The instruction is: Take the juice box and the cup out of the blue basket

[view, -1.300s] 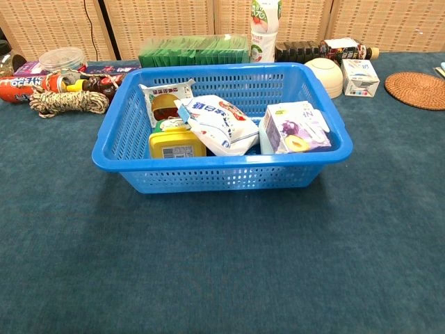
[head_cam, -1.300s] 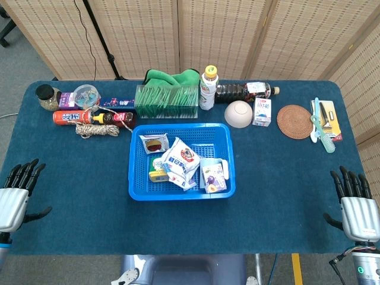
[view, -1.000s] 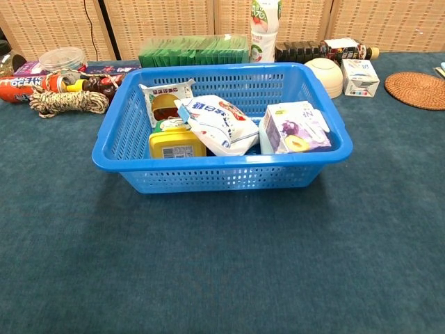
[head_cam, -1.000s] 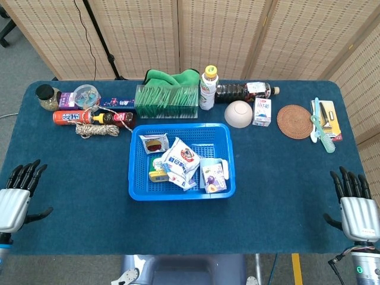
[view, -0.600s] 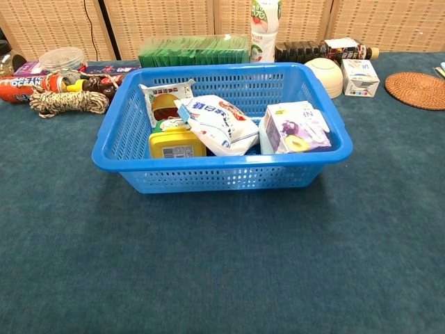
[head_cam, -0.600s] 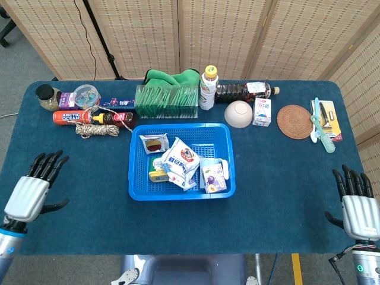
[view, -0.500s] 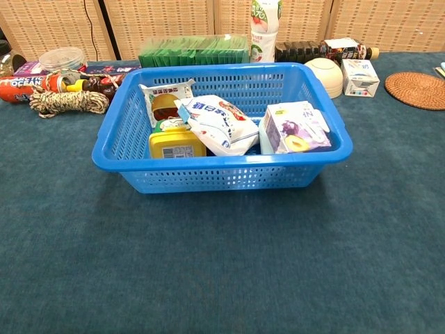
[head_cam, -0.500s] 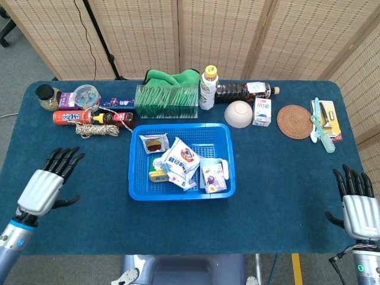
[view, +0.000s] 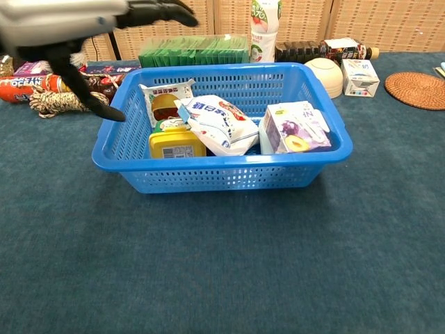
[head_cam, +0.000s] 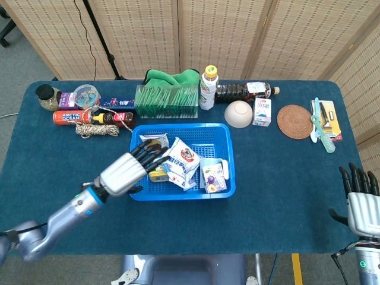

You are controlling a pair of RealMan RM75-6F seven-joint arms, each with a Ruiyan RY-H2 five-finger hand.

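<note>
**Two hands, one over the basket: status of task items**

Two hands are in view. The left hand (head_cam: 126, 172) is over the left part of the blue basket (head_cam: 181, 195), its dark fingers (head_cam: 151, 153) spread wide and extended toward the far right, holding nothing. In the chest view the same hand sits at the upper left, above the basket's left rim. The right hand (head_cam: 362, 205) is at the near right edge of the counter (head_cam: 285, 172), well apart from the basket; its fingers are straight, apart, and empty.

Basket contents:

1. Juice box (view: 295, 128): purple and white, in the right part of the basket against the right wall. It lies tilted on its back with the printed face up. Its long axis runs roughly near to far.
2. Cup (view: 176, 141): yellow lid, in the near-left part of the basket, just beside the white snack bag (view: 215, 124). Its lid faces up and toward the near side.
3. Small white packet (view: 164, 100): propped at the far-left corner.

A white bowl (head_cam: 238, 113) sits upside down beyond the basket's far right corner. A coil of rope (head_cam: 97, 129) lies to the far left.
</note>
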